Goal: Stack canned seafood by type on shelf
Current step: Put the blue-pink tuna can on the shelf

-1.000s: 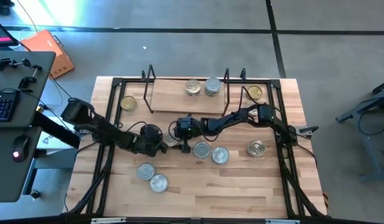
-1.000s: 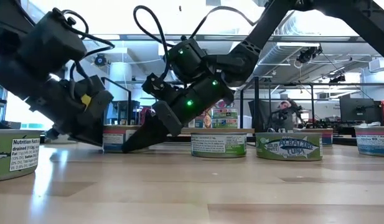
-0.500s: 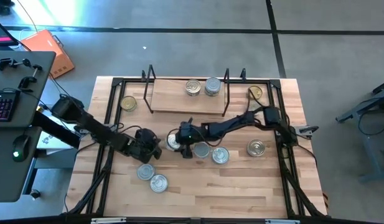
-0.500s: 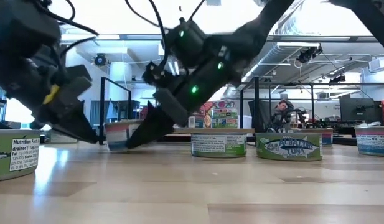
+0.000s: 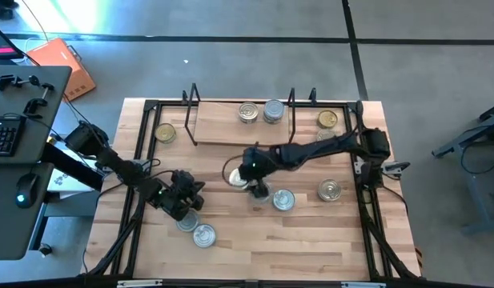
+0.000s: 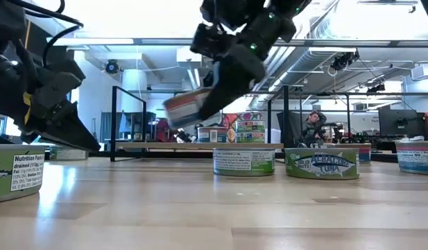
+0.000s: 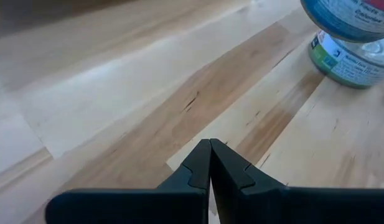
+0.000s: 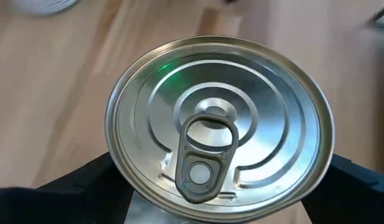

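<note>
From above, we see the right gripper (image 5: 240, 178) reaching across mid-table with a silver-topped tin (image 5: 237, 179) between its jaws, at about six o'clock from the shelf (image 5: 230, 126). On that wooden board two tins (image 5: 261, 112) stand side by side toward its three o'clock end. Loose tins dot the tabletop: a silver pair (image 5: 272, 196) just beside the carried one, another pair (image 5: 196, 228) near the left gripper (image 5: 182, 210), which waits toward eight o'clock.

At table level, the tin (image 6: 188, 108) rides tilted and well clear of the wood, clamped across its paper-labelled wall. We judge it stiff and fairly weighty for its size, smooth metal under a slick label, so a squeeze across the full width is the sensible hold. The green-labelled tuna tin (image 6: 322, 164) and its neighbour (image 6: 243, 160) sit flat on the table.

Through the left wrist camera, the left arm's fingers (image 7: 201, 171) are pressed together on nothing, hovering over bare wood, with the carried tin in the air and another on the table ahead.

Through the right wrist camera, the pull-tab lid (image 8: 220, 126) fills the view, dark fingers (image 8: 79, 180) spread wide against either side of the rim. The ring tab is no place to grab.
</note>
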{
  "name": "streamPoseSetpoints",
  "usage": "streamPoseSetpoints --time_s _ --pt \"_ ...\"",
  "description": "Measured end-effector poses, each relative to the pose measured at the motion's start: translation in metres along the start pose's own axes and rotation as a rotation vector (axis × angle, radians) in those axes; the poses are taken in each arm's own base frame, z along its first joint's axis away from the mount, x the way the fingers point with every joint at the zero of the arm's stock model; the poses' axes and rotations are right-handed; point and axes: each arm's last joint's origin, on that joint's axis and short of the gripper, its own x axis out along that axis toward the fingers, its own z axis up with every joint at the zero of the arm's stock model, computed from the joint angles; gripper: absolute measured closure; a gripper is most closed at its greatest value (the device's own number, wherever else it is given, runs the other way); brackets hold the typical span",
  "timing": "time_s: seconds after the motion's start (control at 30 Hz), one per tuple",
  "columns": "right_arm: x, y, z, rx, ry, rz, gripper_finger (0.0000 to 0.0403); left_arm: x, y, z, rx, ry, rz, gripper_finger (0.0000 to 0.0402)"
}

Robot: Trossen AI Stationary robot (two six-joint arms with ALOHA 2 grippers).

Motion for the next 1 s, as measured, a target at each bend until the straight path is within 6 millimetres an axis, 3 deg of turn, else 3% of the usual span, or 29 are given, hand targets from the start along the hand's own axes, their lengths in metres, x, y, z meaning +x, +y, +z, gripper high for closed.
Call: streamPoseSetpoints --time_s 0.17,0.37,0.47,0.7,1.0 --pt "-0.005 -0.031 -0.011 0.041 -0.008 0.066 0.0052 -0.001 0.0 0.0 0.001 -0.025 0.002 0.0401" --pt "-0.008 -0.064 -0.011 0.218 -0.046 -0.302 0.0052 -0.001 0.0 0.001 0.003 -0.033 0.006 0.0401" --pt "-0.009 -0.07 -0.013 0.314 -0.045 -0.436 0.0052 -0.001 0.0 0.0 0.003 -0.033 0.006 0.0401" --pt "0.006 -0.073 -0.047 0.468 -0.151 -0.527 0.0052 -0.001 -0.001 0.0 0.0 -0.054 0.004 0.0401" --pt "0.003 -0.085 -0.053 0.545 -0.221 -0.577 0.0051 -0.001 -0.001 0.001 -0.009 -0.082 0.007 0.0401"
